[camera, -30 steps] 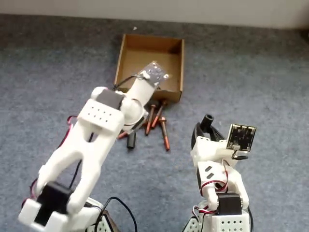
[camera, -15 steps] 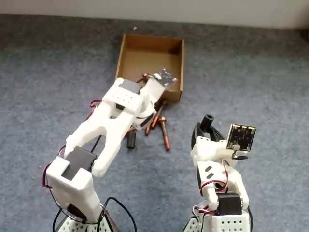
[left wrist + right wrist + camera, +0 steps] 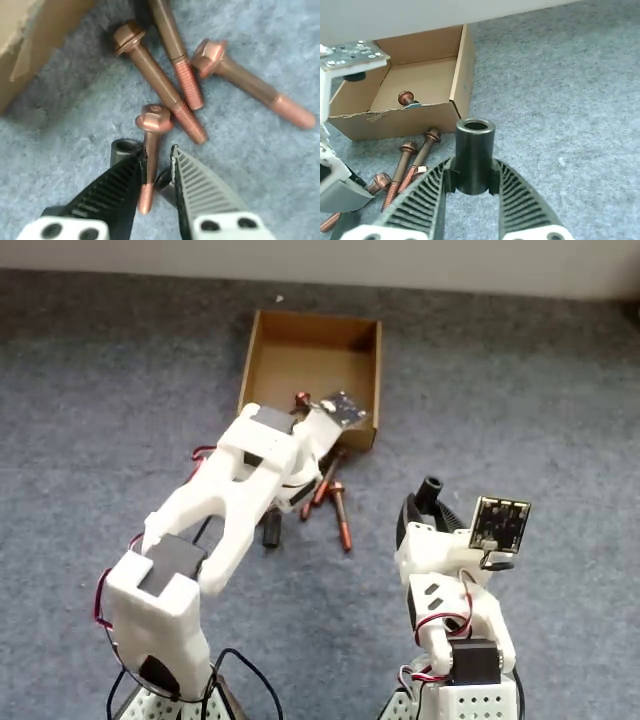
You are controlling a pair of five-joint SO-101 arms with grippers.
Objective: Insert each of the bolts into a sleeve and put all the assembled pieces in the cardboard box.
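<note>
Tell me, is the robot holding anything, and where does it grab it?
The right hand holds a black tube upright by its lower half. The left hand is open around the shaft of a bolt, not gripping it.

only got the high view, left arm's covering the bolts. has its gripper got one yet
Observer: Not yet. The left gripper is open astride one bolt, with a gap on one side of the shank.
Operator: ok and the right one's sleeve, anything in it
Observer: No. The right gripper holds the sleeve upright, and its bore looks empty at the top.
</note>
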